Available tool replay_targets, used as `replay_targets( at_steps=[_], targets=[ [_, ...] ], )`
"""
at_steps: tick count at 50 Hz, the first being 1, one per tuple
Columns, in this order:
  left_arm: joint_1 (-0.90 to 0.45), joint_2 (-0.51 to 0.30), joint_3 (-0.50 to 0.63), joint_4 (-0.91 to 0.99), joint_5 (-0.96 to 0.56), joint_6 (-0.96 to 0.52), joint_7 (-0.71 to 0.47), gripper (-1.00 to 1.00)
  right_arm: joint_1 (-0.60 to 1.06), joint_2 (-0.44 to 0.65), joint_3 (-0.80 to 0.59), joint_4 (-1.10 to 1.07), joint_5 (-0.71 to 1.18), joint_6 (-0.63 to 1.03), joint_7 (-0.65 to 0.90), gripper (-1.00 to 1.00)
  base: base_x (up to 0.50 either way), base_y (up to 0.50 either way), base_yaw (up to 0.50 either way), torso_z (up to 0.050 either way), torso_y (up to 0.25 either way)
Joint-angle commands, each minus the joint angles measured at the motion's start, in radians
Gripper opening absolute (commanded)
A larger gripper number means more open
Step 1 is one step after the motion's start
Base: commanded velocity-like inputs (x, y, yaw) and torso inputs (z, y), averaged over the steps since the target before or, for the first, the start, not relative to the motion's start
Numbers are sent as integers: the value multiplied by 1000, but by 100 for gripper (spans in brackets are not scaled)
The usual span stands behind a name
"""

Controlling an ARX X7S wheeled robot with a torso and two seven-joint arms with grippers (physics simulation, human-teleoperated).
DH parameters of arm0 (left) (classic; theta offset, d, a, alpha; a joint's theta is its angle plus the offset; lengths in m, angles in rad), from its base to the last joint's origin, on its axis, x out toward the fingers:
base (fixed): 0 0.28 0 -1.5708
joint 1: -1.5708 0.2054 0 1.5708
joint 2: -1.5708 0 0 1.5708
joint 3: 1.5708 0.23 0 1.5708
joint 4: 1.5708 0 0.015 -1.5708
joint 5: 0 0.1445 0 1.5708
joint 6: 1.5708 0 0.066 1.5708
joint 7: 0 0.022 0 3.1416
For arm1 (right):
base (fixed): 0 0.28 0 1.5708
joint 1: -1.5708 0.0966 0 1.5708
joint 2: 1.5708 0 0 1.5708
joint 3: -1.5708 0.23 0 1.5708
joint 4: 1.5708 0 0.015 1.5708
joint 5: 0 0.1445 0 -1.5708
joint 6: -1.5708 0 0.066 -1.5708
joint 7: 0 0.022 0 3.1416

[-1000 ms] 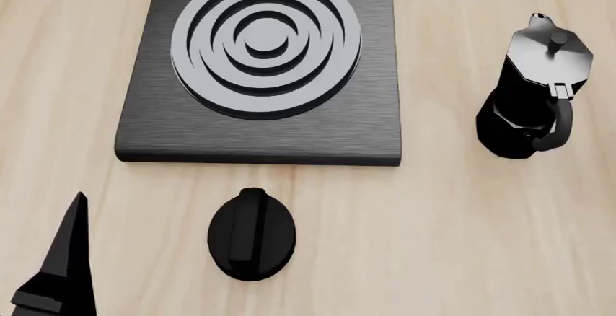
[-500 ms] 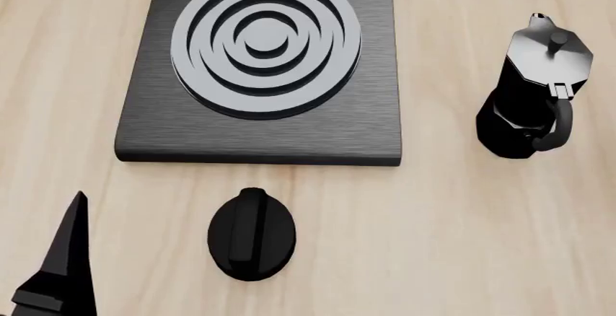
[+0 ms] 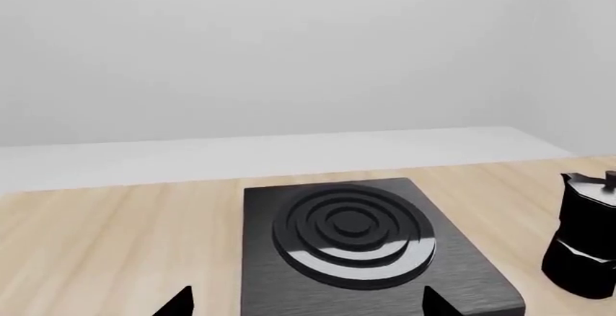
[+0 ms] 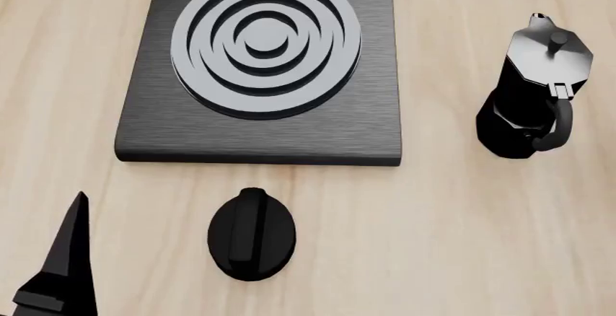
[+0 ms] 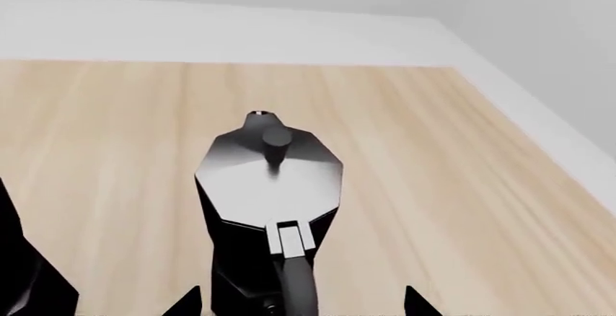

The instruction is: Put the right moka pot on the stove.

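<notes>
Your right moka pot (image 4: 531,89) is standing upright on the wooden tabletop (image 4: 462,244), off to the right of the stove (image 4: 260,125) and well apart from it, not touching. Its handle curves toward you in the head view and the little knob on the lid is pointing up. I can't spot any brand, label or lettering on the pot, the stove or anything else.

Your right hand (image 5: 300,307) sits right in front of that pot: in the right wrist view the two fingertips (image 5: 185,303) peek in at the edge, spread wide on either side of the handle, so it's open and holding nothing. The pot (image 5: 271,208) fills the middle of that view, lid facing the camera.

Your left hand (image 3: 306,303) is open too, with both tips spread wide and the stove (image 3: 371,258) sitting between them further out. In the head view only a dark pointed part of it (image 4: 60,265) shows at the lower left.

The black oval knob (image 4: 252,234) lies on the tabletop just in front of the stove's near edge.
</notes>
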Motion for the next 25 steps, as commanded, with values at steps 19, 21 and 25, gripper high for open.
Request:
replay_targets(
  at_steps=[19, 21, 25],
  targets=[
    [-3, -12, 13, 0, 4, 11, -9, 100, 44, -51, -50, 141, -61, -73, -22, 100, 0, 0, 0, 0, 0],
    [-5, -13, 14, 1, 3, 10, -11, 100, 54, -59, -57, 170, -70, -91, -29, 100, 0, 0, 0, 0, 0],
    [-8, -14, 15, 1, -1, 9, -13, 100, 80, -70, -71, 210, -86, -105, -36, 100, 0, 0, 0, 0, 0]
  ],
)
